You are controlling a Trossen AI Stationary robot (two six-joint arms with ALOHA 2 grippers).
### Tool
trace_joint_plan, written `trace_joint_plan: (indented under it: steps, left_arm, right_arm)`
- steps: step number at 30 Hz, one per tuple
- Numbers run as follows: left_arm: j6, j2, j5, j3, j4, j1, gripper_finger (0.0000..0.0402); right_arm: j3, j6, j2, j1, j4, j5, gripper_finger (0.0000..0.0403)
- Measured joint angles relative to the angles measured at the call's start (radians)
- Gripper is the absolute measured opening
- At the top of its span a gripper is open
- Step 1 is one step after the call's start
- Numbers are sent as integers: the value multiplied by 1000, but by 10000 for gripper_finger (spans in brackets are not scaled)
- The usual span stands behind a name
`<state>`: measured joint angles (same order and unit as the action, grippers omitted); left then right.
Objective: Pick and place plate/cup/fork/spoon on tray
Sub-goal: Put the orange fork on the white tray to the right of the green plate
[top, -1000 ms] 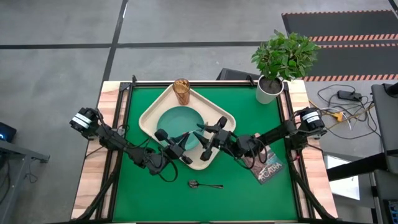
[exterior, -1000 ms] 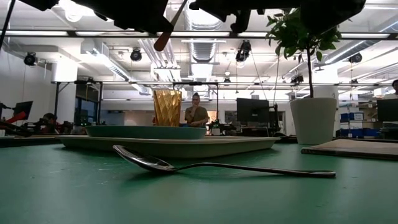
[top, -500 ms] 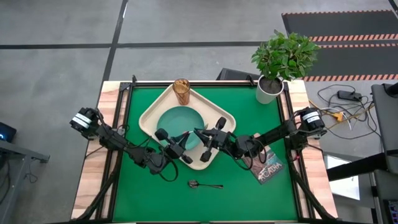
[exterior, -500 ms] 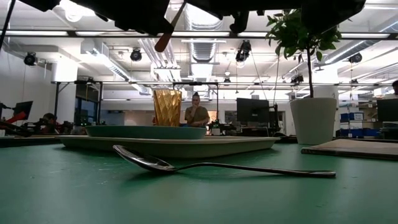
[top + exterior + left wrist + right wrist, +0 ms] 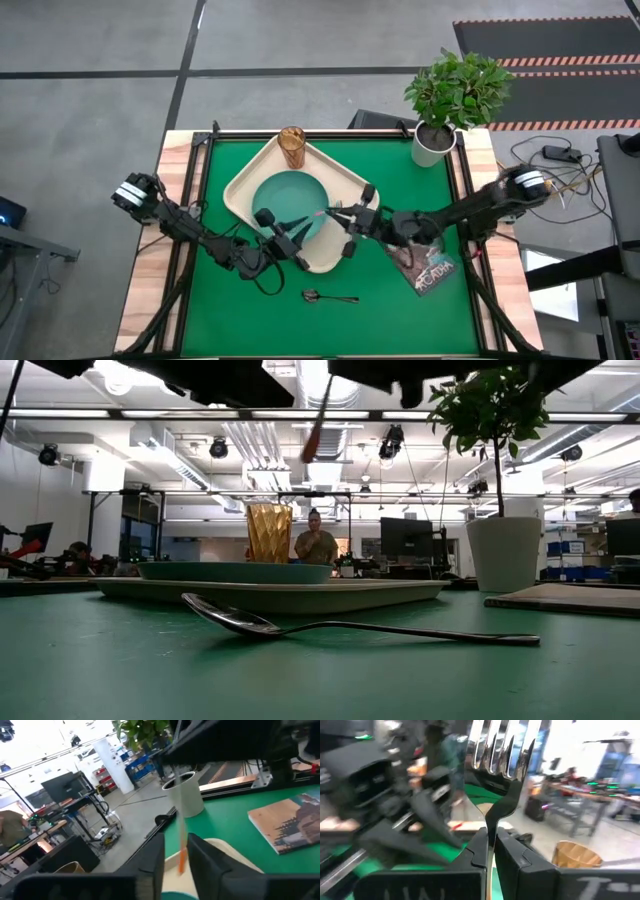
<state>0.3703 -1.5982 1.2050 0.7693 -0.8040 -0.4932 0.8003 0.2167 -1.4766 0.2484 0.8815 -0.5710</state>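
The fork (image 5: 328, 211) hangs in the air above the near right part of the cream tray (image 5: 240, 185). My right gripper (image 5: 348, 214) is shut on it. Its reddish handle (image 5: 316, 422) slants downward in the low view. My left gripper (image 5: 293, 226) stands just left of it, open, with the handle (image 5: 182, 856) just beyond its fingertips. The teal plate (image 5: 285, 195) lies flat on the tray, and the amber cup (image 5: 291, 147) stands upright at the tray's far corner. The dark spoon (image 5: 330, 297) lies on the green mat near the front edge. My right gripper pinches the fork's narrow neck (image 5: 492, 827), just behind the tines, between its two fingers. It comes from the table's right, about level. The tines (image 5: 497, 745) stick out past the fingertips. The fork is lifted clear of the tray, its handle end hanging lower.
A white plant pot (image 5: 432, 143) stands at the far right corner. A picture-covered book (image 5: 428, 268) lies on the mat at the right, under my right arm. People and desks show in the room beyond the table.
My right gripper has shut on the fork's neck, then drawn back toward the table's right with the fork. The fork's handle has swung rightward with it, away from my left gripper, which has stayed in place.
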Motion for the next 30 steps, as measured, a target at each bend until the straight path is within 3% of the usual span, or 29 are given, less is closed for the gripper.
trace_joint_plan:
  steps: [5, 8, 11, 15, 18, 25, 30]
  left_arm:
    - [-33, 3, -126, -7, 1, -1, 114]
    - [-52, 4, -318, -7, 0, -1, 130]
    - [-108, 5, -556, -7, -17, 12, 138]
    - [-234, 5, -736, 5, -67, 53, 140]
    - [-257, -15, -803, 20, -103, 76, 140]
    - [-261, -103, -875, 105, -128, 100, 147]
    - [-263, -190, -842, 187, -127, 103, 182]
  right_arm:
    - [-68, -29, 177, -9, -279, 193, 9]
    - [-125, -15, 284, -13, -338, 359, 9]
    - [-202, 10, 364, -17, -314, 583, 9]
    - [-312, -9, 405, -17, -143, 770, 9]
    - [-364, -18, 383, -17, -38, 828, 9]
    - [-366, -14, 294, -15, 18, 836, 9]
    - [-336, -6, 277, -15, 3, 833, 9]
